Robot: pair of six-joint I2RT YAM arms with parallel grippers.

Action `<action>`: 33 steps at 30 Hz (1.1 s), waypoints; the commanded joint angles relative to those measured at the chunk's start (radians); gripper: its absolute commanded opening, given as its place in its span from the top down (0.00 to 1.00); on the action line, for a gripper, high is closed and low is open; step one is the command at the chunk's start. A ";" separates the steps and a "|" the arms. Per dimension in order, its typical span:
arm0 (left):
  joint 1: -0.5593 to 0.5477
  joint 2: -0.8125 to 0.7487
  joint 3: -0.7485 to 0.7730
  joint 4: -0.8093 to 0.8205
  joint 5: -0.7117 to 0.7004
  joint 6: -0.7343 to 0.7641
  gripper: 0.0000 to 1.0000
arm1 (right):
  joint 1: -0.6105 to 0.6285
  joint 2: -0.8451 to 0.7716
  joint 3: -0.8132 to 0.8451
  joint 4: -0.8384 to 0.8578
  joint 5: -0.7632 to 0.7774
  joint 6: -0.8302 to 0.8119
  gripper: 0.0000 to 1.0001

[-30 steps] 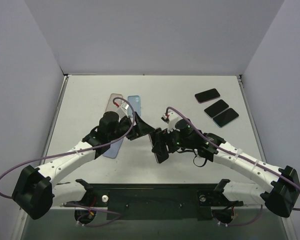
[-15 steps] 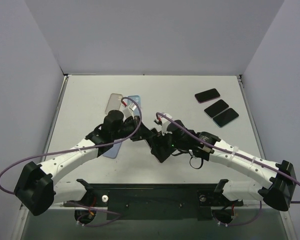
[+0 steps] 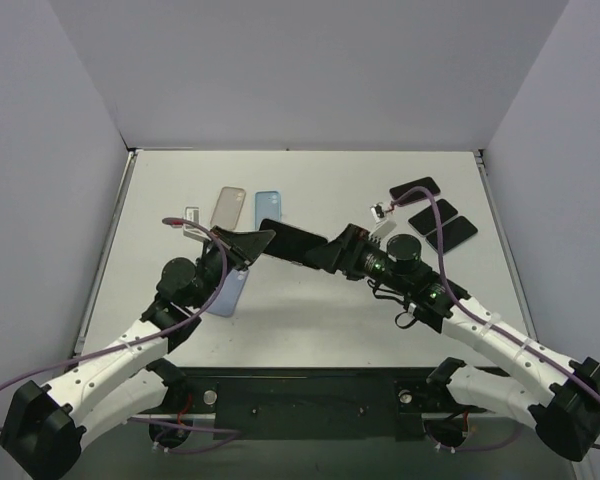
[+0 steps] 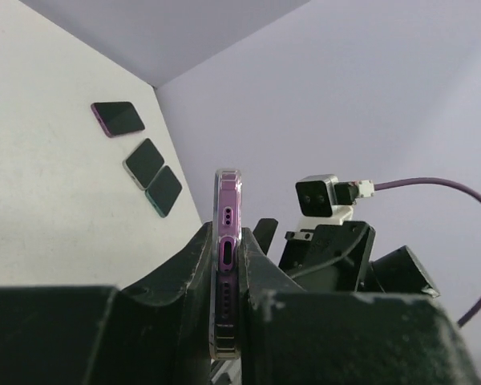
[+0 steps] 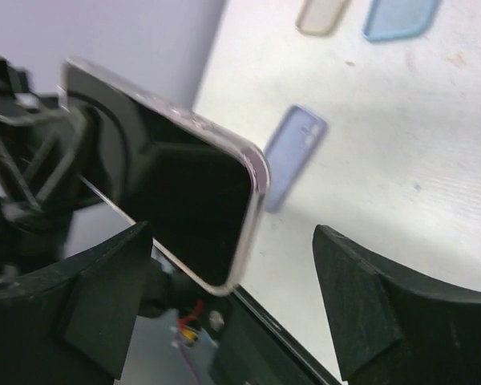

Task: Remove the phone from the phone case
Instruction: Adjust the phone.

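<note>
- Dark-screened phone (image 3: 292, 242) in its clear purple-edged case (image 4: 228, 192) hangs in the air over the middle of the white desk (image 3: 380, 180).
- Left tool (image 3: 255, 240) pinches its 9 o'clock end, edge-on between the fingers.
- Right tool (image 5: 234, 241) stands spread around the 3 o'clock end, not touching it.
- Three dark phones (image 3: 433, 215) lie at 2 o'clock.

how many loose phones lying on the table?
3, in a row at the far right: far phone, middle phone, near phone. More may be hidden.
</note>
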 commanded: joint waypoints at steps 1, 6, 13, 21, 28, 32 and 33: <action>-0.013 -0.010 -0.011 0.288 -0.052 -0.141 1.00 | -0.043 0.009 -0.057 0.456 -0.139 0.270 0.33; -0.018 -0.002 -0.057 0.414 -0.080 -0.235 1.00 | -0.044 0.084 -0.071 0.665 -0.221 0.337 0.71; 0.034 -0.094 0.024 0.078 0.081 -0.089 0.18 | -0.111 0.141 0.021 0.652 -0.464 0.224 1.00; 0.070 -0.217 0.354 -0.747 0.120 0.613 0.16 | -0.161 0.105 0.286 -0.170 -0.698 -0.325 1.00; 0.088 0.082 0.523 -0.778 0.737 0.705 0.16 | -0.158 0.136 0.408 -0.375 -0.851 -0.457 1.00; 0.082 0.140 0.488 -0.653 0.912 0.669 0.16 | -0.150 0.132 0.425 -0.413 -0.848 -0.482 1.00; 0.074 0.153 0.475 -0.602 0.998 0.605 0.17 | -0.150 0.133 0.428 -0.412 -0.848 -0.482 1.00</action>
